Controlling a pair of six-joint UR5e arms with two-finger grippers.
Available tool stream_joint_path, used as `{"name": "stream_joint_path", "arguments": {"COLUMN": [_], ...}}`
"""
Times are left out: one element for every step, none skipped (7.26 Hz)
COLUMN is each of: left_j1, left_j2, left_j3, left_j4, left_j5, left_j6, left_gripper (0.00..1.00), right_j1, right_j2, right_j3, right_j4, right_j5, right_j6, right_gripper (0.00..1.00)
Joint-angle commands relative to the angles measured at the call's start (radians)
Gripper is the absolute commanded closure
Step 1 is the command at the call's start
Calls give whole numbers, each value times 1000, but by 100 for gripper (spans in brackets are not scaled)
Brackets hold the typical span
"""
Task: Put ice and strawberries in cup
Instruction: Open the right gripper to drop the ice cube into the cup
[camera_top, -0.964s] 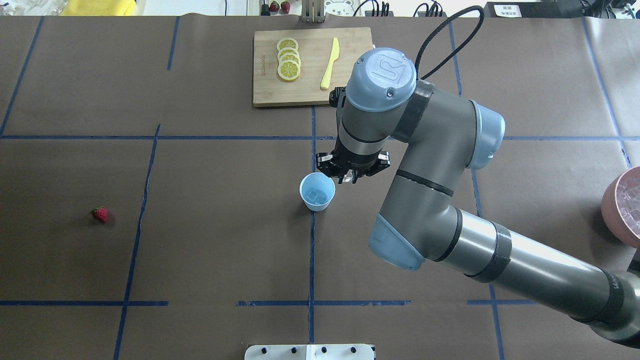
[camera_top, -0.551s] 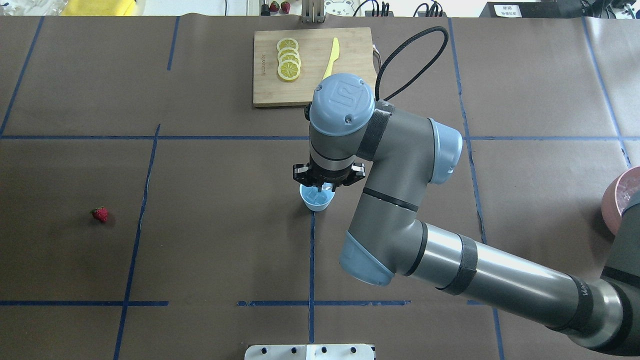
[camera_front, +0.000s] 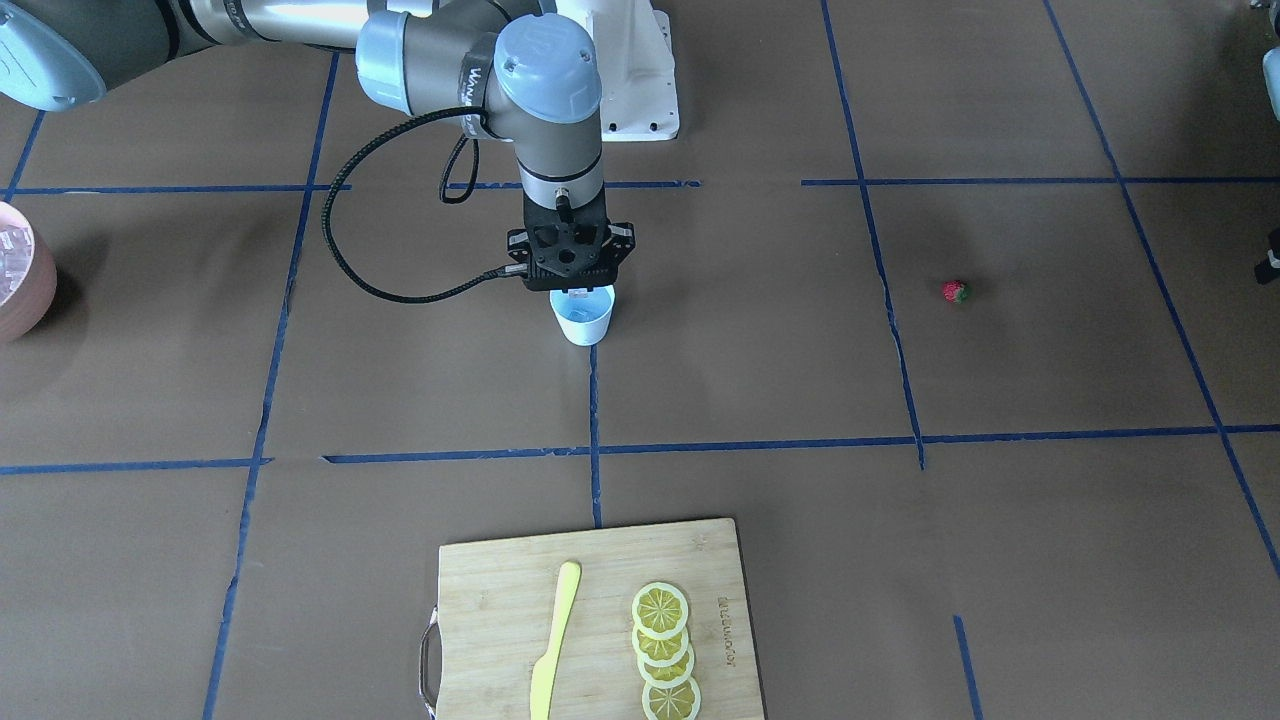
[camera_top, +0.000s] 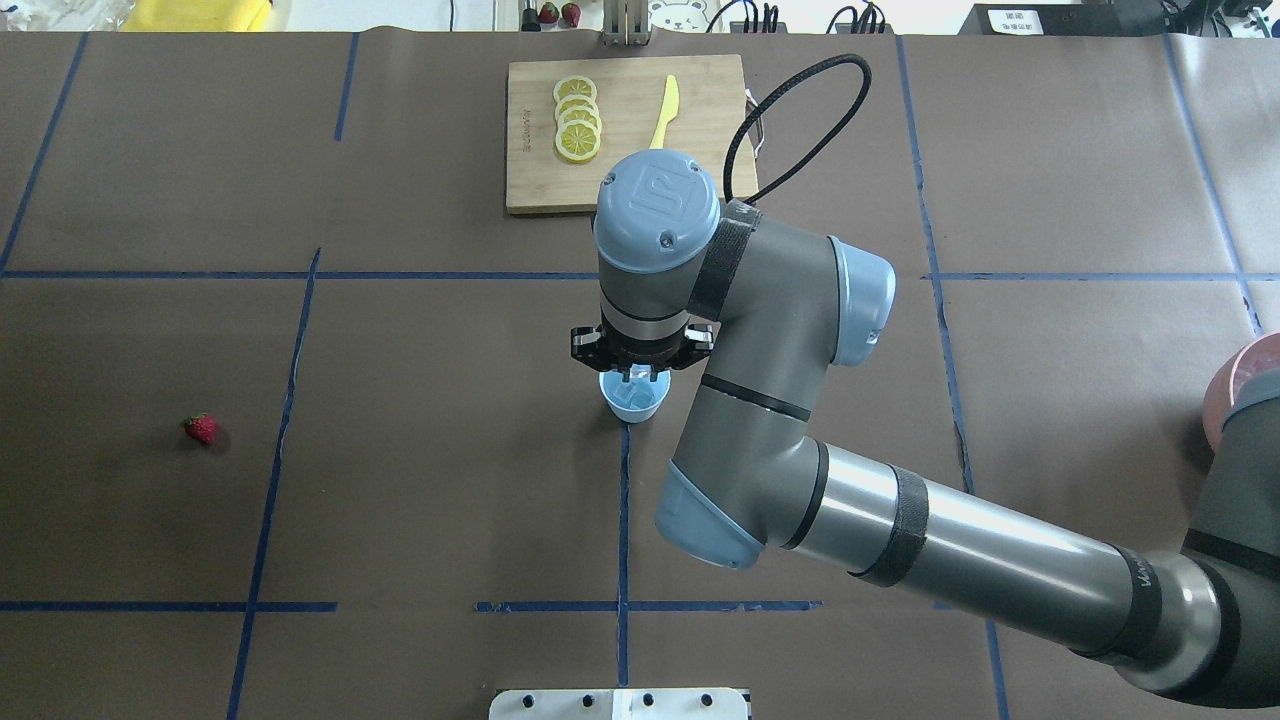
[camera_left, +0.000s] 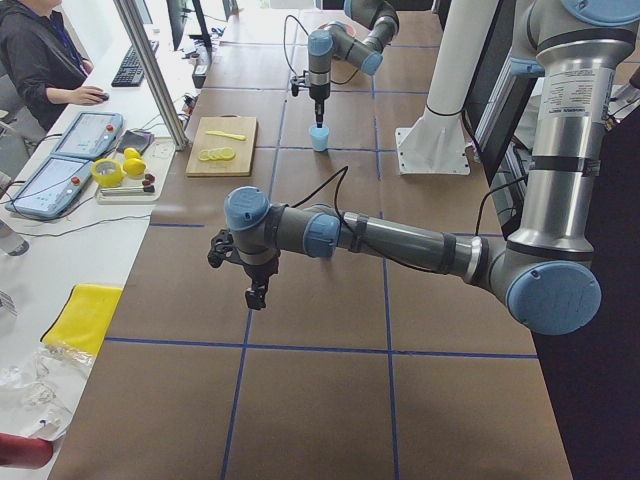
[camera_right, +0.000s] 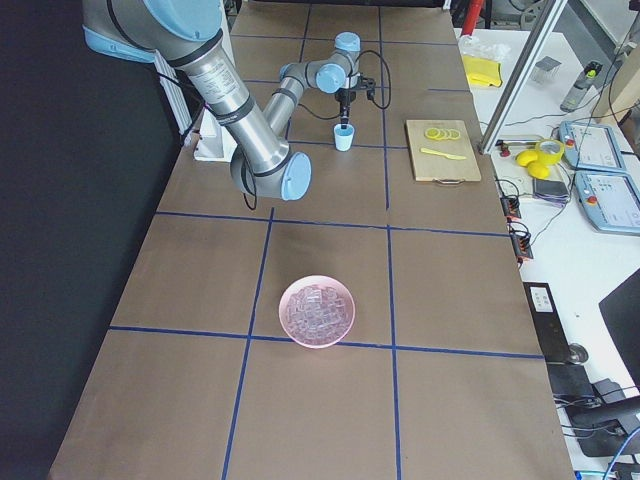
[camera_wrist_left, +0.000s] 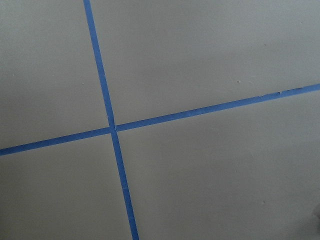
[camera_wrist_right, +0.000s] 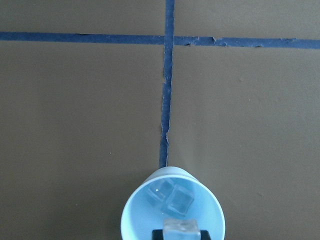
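The white cup (camera_top: 640, 406) with a pale blue inside stands at the table's middle, on a blue tape line. Two ice cubes (camera_wrist_right: 171, 199) lie in the cup (camera_wrist_right: 135, 215). Directly over its mouth my right gripper (camera_top: 635, 376) is shut on a further clear ice cube (camera_wrist_right: 182, 226), pointing straight down. The strawberry (camera_top: 200, 429) lies alone far to the left on the brown paper. My left gripper (camera_left: 256, 297) hangs above bare table, well away from the cup; I cannot tell whether it is open or shut.
A pink bowl (camera_right: 317, 310) full of ice cubes sits at the table's right end. At the far edge lies a wooden cutting board (camera_top: 625, 180) with lemon slices (camera_top: 577, 118) and a yellow knife (camera_top: 662, 120). Blue tape lines cross the paper.
My right arm swung left and brought its gripper from beside the cup's right rim to directly over the cup's mouth. The strawberry and cup stayed put.
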Motion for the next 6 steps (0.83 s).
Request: {"name": "stream_joint_path", "arguments": {"left_j1": [0,0,0,0,0,23], "left_j2": [-2,-2,0,-2,-6,-11], "left_j3": [2,2,2,3,0,-15], "left_j4": [0,0,1,1,0,3], "left_j5": [0,2,0,0,2,8], "left_j6": [0,0,0,0,-4,-7], "left_gripper": [0,0,0,0,0,0], "right_j1": [0,-5,-5,-5,-5,0], "right_j2": [1,0,1,1,1,0], "right_j3": [-2,-1,-1,-1,8,25], "right_j4": [1,1,1,1,3,3], "right_j5": [0,-5,-14,-14,-14,-16], "right_j6": [0,0,0,2,0,0], "right_gripper": [49,2,1,1,1,1]}}
